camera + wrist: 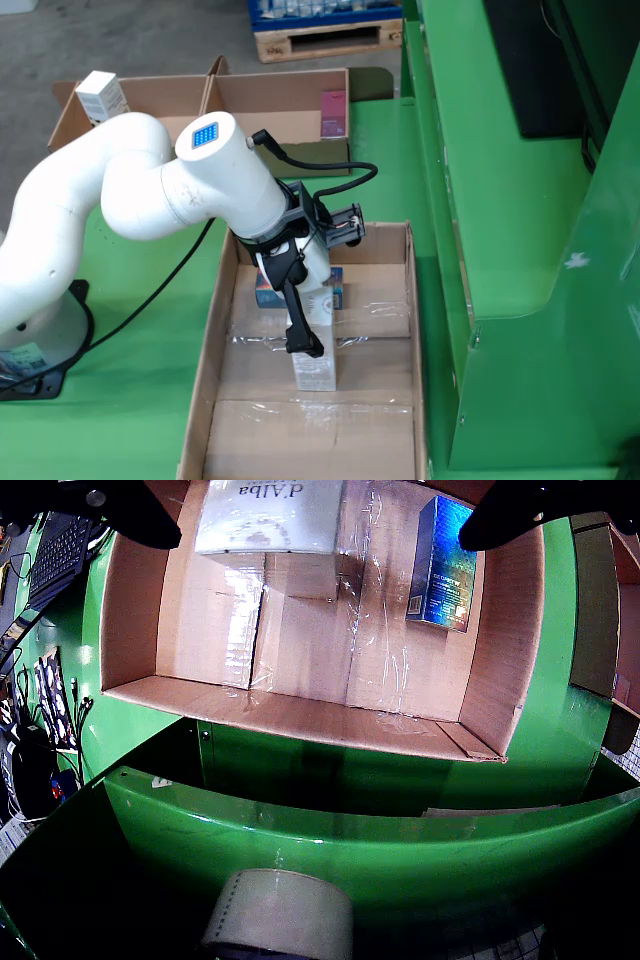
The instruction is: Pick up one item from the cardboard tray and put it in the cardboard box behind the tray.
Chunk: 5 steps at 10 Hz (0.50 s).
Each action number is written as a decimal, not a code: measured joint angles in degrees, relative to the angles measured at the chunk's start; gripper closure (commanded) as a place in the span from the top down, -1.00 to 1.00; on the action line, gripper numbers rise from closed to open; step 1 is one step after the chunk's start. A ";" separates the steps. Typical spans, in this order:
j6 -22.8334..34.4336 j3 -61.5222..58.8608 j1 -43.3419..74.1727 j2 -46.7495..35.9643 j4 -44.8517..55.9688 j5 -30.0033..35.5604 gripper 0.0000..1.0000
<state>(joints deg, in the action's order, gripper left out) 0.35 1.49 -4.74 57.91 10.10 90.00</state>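
Claw [312,352] fingers spread wide either side of the white box [316,372] in my tray [212,330], straddling it before I squeeze; blue box [443,562] lies beside.

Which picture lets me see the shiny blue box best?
The gripper camera view. There the blue box lies in plain sight on the cardboard tray, next to the white box. In the standing view the arm covers most of the blue box; only a bit peeks out.
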 measured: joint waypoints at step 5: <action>0.00 0.00 0.00 0.00 0.00 0.00 0.00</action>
<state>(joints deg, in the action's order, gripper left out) 0.35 1.49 -4.74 57.91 10.10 90.00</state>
